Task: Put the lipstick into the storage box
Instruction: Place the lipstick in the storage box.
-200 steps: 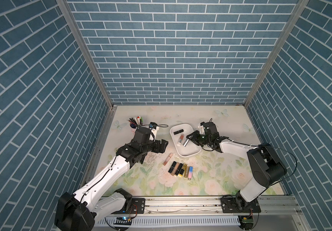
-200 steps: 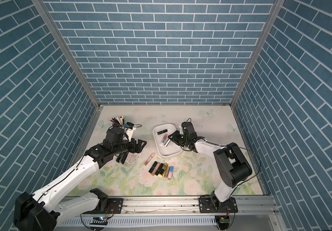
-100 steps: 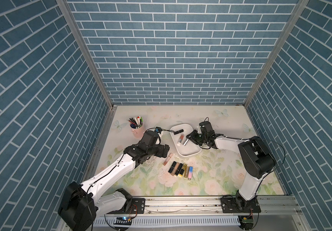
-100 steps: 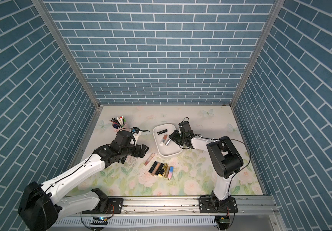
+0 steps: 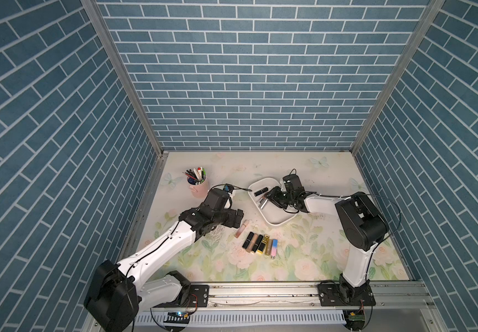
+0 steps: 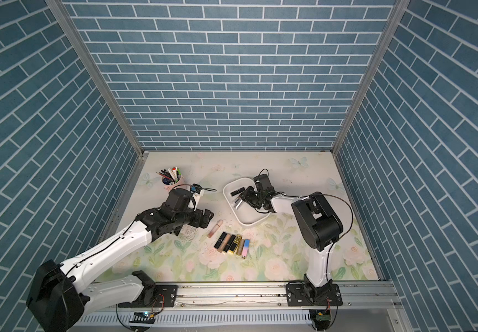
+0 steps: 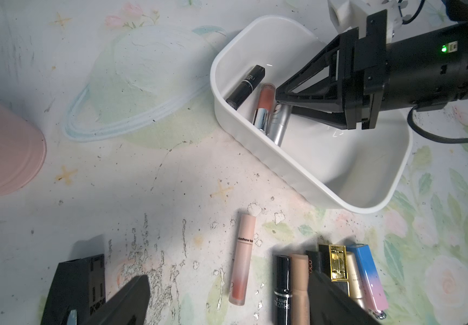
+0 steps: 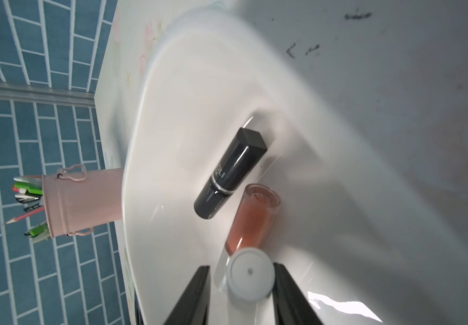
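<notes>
The right gripper reaches into the storage box from 3 o'clock in a top view. Its fingers are slightly spread astride the cap of the silver lipstick, with a gap showing on one side. That lipstick lies at the box's 10 o'clock end, beside a coral lipstick and a black lipstick. The left gripper has its fingers spread wide above the bench; a pink gloss tube lies just at its 6 o'clock.
</notes>
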